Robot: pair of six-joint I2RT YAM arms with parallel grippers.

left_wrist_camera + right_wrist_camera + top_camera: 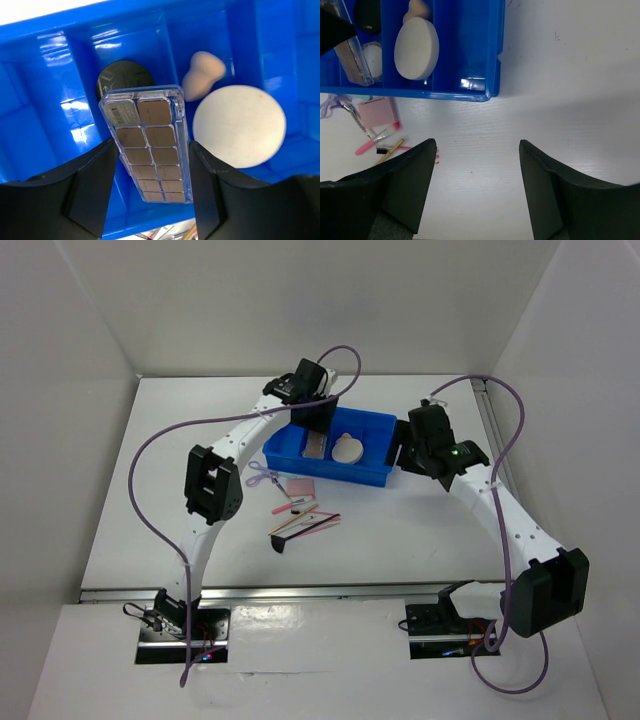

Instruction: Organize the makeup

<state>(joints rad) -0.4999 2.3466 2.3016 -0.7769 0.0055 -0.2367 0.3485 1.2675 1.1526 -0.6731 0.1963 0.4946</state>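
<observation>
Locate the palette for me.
Left wrist view: the palette sits in the tray between the fingers of the left gripper, partly covering the compact, left of the puff.

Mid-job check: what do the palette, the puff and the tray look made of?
Palette: seemingly a clear hard plastic case with glossy edges; matte brown-pink pans inside. Puff: cream, matte, soft-looking, foam or fabric, cannot tell which. Tray: blue moulded plastic, glossy, with bright glints on its walls.

We find the tray (372, 428) on the table (430, 530), the pad (299, 488) and sticks (305, 522) before it. Inside, the palette (150, 145) sits over the compact (120, 80); to their right, one compartment holds the puff (239, 125), the sponge (202, 75) behind it.
</observation>
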